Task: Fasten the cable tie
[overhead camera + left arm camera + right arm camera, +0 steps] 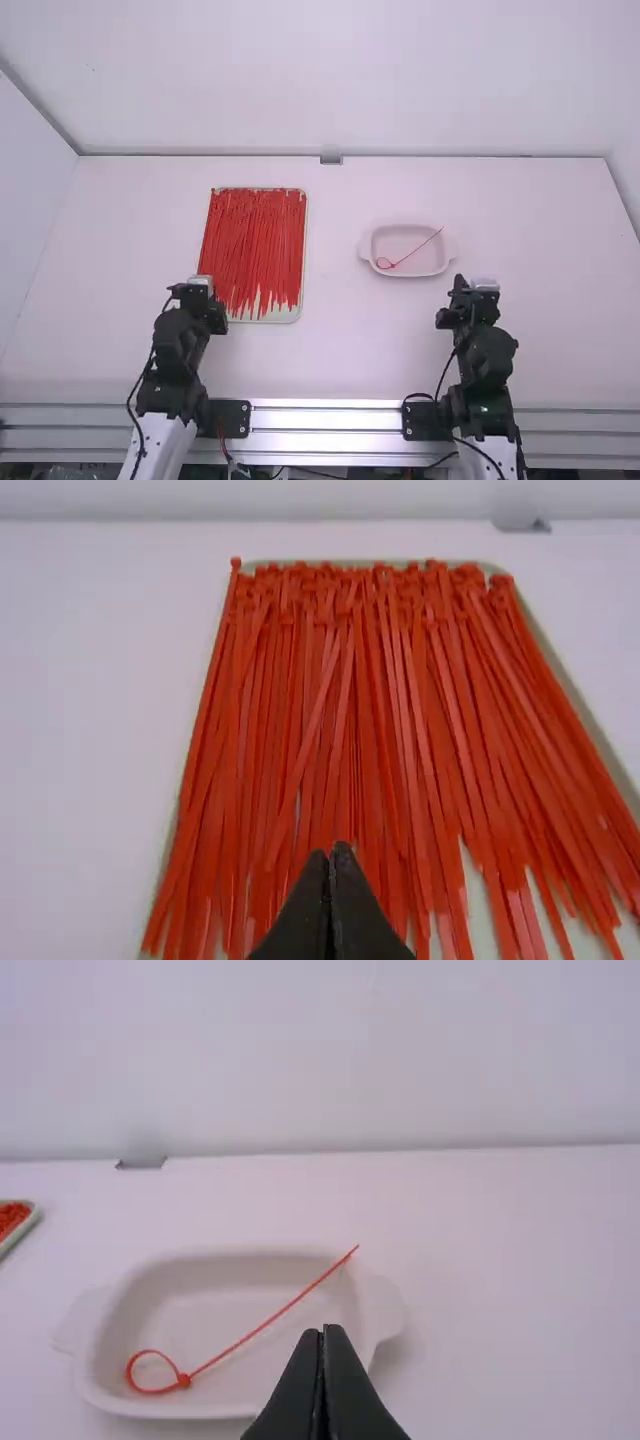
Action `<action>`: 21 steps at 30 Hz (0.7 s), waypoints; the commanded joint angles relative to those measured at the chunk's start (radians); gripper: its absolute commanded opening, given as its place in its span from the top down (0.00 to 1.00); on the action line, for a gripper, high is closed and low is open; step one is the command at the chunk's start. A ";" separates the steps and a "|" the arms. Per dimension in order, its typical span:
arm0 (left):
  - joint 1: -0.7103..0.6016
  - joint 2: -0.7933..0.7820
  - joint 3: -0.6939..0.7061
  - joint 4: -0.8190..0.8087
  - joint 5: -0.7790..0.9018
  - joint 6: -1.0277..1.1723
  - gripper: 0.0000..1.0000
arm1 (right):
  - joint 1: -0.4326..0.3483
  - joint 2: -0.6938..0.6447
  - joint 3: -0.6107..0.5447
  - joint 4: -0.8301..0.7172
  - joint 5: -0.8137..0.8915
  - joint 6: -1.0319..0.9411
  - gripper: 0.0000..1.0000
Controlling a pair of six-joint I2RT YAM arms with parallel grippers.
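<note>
The left gripper (330,854) has its two black fingers pressed flat together into a narrow wedge and holds nothing. It sits at the near end of the tray (283,316), well above the loose tips of the cable ties (390,730); it does not touch them. The right gripper (322,1332) is pressed together in the same way and is also empty. It is poised just short of the near rim of the dish (385,1305), apart from it.

The ties are thin, flat plastic straps in bright orange-red. They lie in a thick layer lengthwise along the tray, with their square heads bunched evenly at the far end and their tails fanning out raggedly toward the arms. The tray is pale and rectangular with rounded corners and a low lip.

To the right of it on the table (520,200) stands the dish, which is white, shallow and smooth, oblong with soft corners and a small lug handle at each end. One fastened cable tie (260,1325) lies inside it. Its small closed loop rests on the floor at one end, and its straight tail runs diagonally up over the far rim. The table is plain matte white.
</note>
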 commanded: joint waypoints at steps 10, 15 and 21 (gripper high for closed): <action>-0.002 -0.146 -0.009 -0.006 -0.005 0.006 1.00 | 0.002 -0.061 -0.010 -0.008 0.001 0.005 1.00; -0.002 -0.208 -0.009 -0.006 -0.005 0.006 1.00 | 0.002 -0.061 -0.010 -0.008 0.001 0.005 1.00; -0.002 -0.271 -0.009 -0.006 -0.005 0.006 1.00 | 0.002 -0.061 -0.010 -0.008 0.001 0.005 1.00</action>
